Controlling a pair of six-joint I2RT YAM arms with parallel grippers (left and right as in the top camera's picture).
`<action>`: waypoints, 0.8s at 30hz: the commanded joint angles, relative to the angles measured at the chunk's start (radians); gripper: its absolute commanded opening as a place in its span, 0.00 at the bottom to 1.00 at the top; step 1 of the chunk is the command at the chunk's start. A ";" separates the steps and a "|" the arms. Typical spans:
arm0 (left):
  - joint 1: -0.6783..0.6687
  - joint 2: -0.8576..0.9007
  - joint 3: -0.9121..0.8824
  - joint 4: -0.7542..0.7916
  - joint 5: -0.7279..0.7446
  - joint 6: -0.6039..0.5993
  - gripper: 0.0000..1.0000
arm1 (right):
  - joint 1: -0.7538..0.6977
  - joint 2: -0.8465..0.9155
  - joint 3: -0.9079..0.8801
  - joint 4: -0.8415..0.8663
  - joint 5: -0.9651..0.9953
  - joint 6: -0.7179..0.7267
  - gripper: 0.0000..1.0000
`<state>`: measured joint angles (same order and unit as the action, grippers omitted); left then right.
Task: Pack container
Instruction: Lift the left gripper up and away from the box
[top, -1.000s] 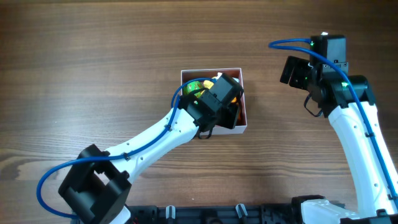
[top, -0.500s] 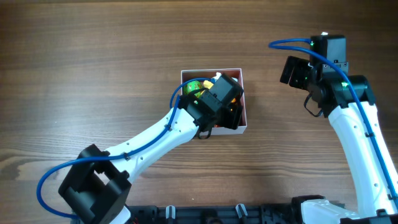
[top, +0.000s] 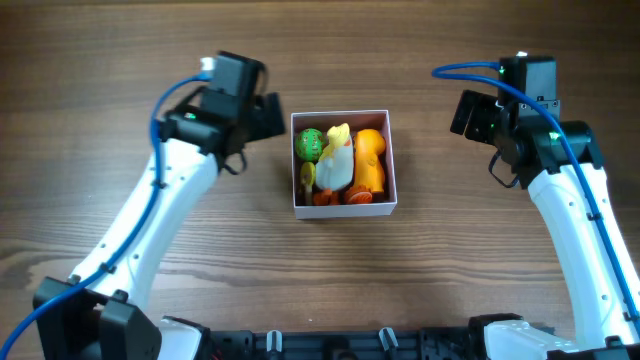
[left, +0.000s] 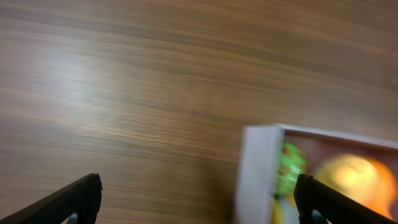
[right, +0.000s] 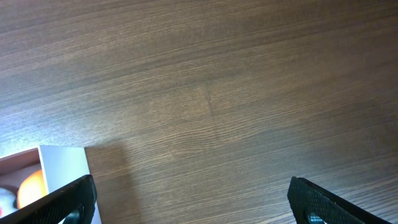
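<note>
Dead centre of the overhead view: the container (top: 345, 211), square and shallow, thin white walls, pinkish inside, flat on the wooden table (top: 120, 50). Packed inside, side by side: a green toy (top: 309, 143) in the upper left corner, a pale yellow toy (top: 338, 160) in the middle, an orange toy (top: 370, 160) along the right wall, small red-orange pieces (top: 352, 197) against the lower wall. Just left of the container's upper left corner, near but not touching: the left gripper (top: 270, 117), empty. From the left wrist view, blurred: jaws spread wide to both bottom corners of the frame, only wood grain between them, the container's white corner at lower right with green and orange showing inside. At upper right of the overhead view, well apart from the container: the right gripper (top: 466, 113), likewise empty. From the right wrist view: jaws spread wide to both bottom corners, wood between, a white container corner at lower left of the frame with a glimpse of orange.
</note>
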<state>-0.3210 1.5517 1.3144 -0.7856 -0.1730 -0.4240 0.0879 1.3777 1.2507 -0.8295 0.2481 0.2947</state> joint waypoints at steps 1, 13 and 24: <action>0.072 -0.011 0.014 -0.005 -0.019 -0.003 1.00 | -0.002 0.006 0.001 0.003 0.014 0.020 1.00; 0.090 -0.011 0.014 -0.005 -0.019 -0.003 1.00 | -0.002 0.006 0.001 0.003 0.014 0.020 1.00; 0.090 -0.011 0.014 -0.005 -0.019 -0.003 1.00 | -0.001 -0.019 0.001 0.003 0.014 0.020 1.00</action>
<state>-0.2352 1.5517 1.3144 -0.7895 -0.1833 -0.4244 0.0879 1.3777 1.2507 -0.8295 0.2481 0.2947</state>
